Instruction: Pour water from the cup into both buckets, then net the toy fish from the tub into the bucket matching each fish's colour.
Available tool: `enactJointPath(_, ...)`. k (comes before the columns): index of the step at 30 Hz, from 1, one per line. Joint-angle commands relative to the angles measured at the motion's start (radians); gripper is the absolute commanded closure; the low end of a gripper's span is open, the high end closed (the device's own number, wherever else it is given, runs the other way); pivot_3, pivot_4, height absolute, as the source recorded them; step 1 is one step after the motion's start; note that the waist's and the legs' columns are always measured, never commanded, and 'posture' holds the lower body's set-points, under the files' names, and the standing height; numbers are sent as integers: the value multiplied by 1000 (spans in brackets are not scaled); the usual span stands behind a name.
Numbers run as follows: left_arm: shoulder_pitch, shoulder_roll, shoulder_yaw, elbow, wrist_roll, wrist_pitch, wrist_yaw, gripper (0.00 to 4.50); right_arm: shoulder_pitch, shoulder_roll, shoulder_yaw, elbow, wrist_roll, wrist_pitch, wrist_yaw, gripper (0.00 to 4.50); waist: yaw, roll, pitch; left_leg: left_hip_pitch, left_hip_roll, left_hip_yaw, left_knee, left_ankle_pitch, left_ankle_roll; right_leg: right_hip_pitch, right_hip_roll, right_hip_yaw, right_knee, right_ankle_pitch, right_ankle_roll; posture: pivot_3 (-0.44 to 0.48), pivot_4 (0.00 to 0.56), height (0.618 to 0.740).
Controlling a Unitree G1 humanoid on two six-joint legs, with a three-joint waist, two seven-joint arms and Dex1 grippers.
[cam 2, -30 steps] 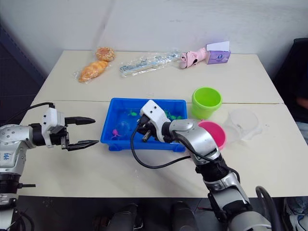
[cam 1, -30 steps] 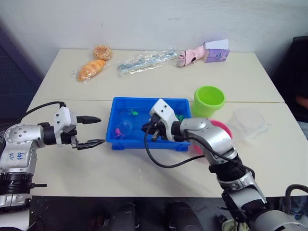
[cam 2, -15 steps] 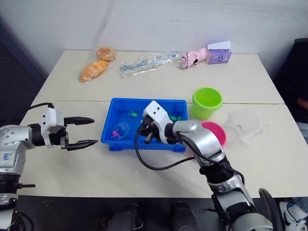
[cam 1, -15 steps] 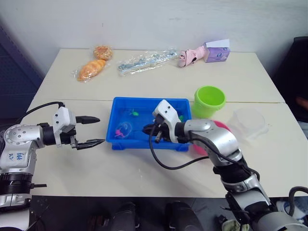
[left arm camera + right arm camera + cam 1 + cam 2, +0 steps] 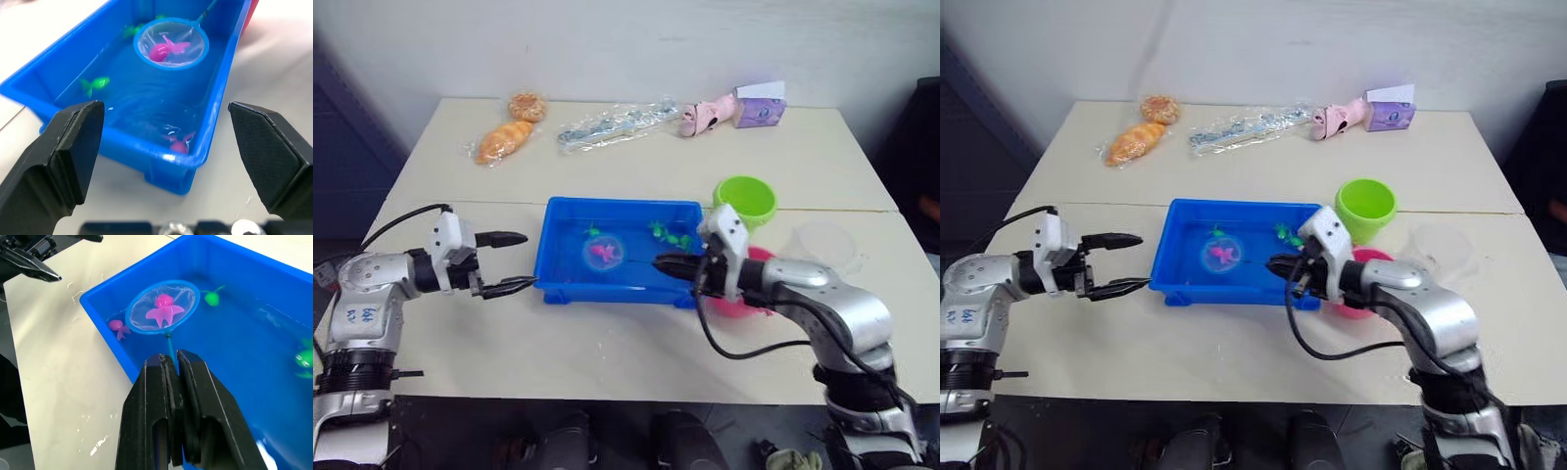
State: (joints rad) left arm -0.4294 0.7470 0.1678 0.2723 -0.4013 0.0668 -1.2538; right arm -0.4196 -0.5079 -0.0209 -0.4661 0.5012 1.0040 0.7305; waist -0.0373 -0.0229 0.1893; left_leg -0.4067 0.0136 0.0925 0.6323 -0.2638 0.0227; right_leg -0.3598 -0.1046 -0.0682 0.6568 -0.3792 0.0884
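- My right tool (image 5: pixel 176 382) has its fingers pressed together on the thin handle of the net (image 5: pixel 163 306), and the hoop sits over the middle of the tub (image 5: pixel 558 284) with one pink fish (image 5: pixel 164 311) lying in the mesh.
- My left tool (image 5: pixel 514 262) hangs just outside the tub's 9 o'clock wall, fingers spread apart and holding nothing.
- The tub sits at the centre of the surface (image 5: pixel 607 343). The pink bucket (image 5: pixel 1363 294) is tucked at its 3 o'clock end, partly behind my right arm; the green bucket (image 5: pixel 745 199) stands at about 2 o'clock from the tub, and the cup (image 5: pixel 822 243) is beyond the pink one, further towards 3 o'clock.
- Left in the water: another pink fish (image 5: pixel 178 143) near the 7 o'clock corner and green fish (image 5: pixel 96 83) along the 12 o'clock side.
- I judge the next step is to carry this catch to the pink bucket — and that is where it could fail.
- The mesh is shallow, so a tilt or jerk of the hoop could slide the fish back out, or onto the surface.
- The handle is thin; if it twists between my fingers the hoop rolls and spills.
- The green bucket stands close to the pink one, so overshooting would put the fish in the wrong colour.
- My forearm is just beside the pink bucket — a careless swing could knock it and slop water.
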Motion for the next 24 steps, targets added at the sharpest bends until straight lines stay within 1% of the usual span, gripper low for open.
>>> enactJointPath(1,-32,-27,-19,-36,-19,6,1,135,39,-49,-113,-93,66,8,-6,4500,9,0,0,0,0,0,0,0,0,0,0,0,0,0,0,0,150,740)
enactJointPath(7,-105,-94,-66,-26,-19,6,-18,135,149,-118,-309,-221,187,23,-28,4500,12,0,0,0,0,0,0,0,0,1,0,0,-1,0,0,0,150,740)
enactJointPath(9,-132,-124,-88,-27,-22,9,-23,135,209,-139,-406,-279,239,32,-35,4500,14,0,0,0,0,0,1,0,0,1,1,0,-1,0,0,0,150,740)
enactJointPath(10,-150,-143,-102,-22,-22,9,-31,135,256,-149,-481,-318,274,36,-39,4500,14,0,0,0,0,0,1,0,0,2,1,0,-1,0,0,0,150,740)
enactJointPath(15,-198,-199,-142,4,-18,3,-57,135,431,-186,-708,-417,375,20,-51,4500,22,0,0,0,0,0,2,0,1,3,2,0,-2,0,1,0,150,740)
enactJointPath(17,-225,-232,-166,28,-15,-6,-76,135,564,-175,-850,-466,372,-2,-41,4500,29,0,0,1,0,0,2,1,1,4,3,0,-2,0,1,0,150,740)
enactJointPath(19,-239,-249,-176,46,-14,-12,-92,135,654,-167,-929,-490,366,-34,-46,4500,41,0,0,1,0,0,2,1,1,4,4,0,-3,0,1,0,150,740)
enactJointPath(20,-247,-258,-190,61,-7,-24,-110,135,718,-155,-964,-501,325,-75,-37,4500,41,0,0,1,1,-1,2,1,1,5,4,0,-3,0,1,0,150,740)
enactJointPath(22,-260,-273,-208,88,4,-43,-134,135,806,-133,-1004,-511,266,-141,-34,4500,40,0,0,1,0,0,3,1,1,5,5,1,-3,1,1,0,150,740)
enactJointPath(24,-276,-294,-219,114,9,-57,-148,135,873,-96,-1013,-504,195,-228,-41,4500,40,0,0,1,0,0,3,1,1,5,5,2,-4,1,1,0,150,740)
